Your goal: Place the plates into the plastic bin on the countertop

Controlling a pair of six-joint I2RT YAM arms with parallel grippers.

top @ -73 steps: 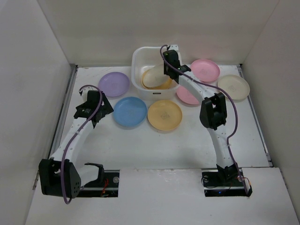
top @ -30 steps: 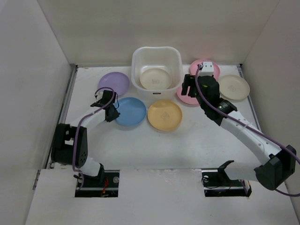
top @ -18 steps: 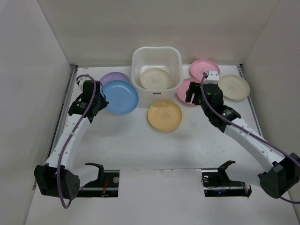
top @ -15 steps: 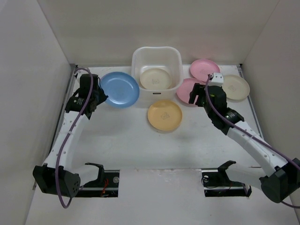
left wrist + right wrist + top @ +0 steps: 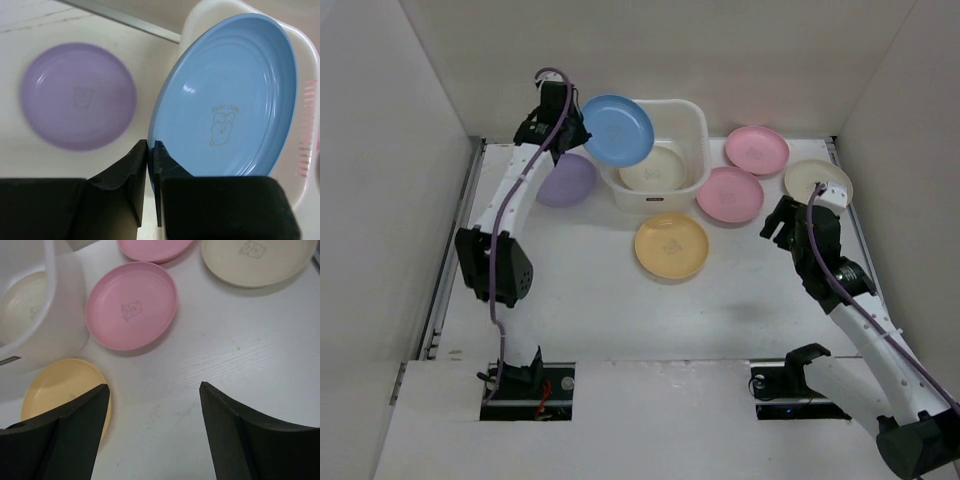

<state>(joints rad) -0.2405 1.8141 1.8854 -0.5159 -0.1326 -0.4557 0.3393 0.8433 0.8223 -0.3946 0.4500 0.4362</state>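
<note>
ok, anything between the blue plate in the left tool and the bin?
Nothing visible. The left tool grips the blue plate by its rim, tilted, up by the bin's left rim. The bin is open-topped and holds a cream plate lying flat on a yellow-orange one, so the blue one can probably drop on top.

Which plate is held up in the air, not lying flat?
The blue plate: the left gripper pinches its rim and holds it tilted by the plastic bin; every other plate lies flat.
</note>
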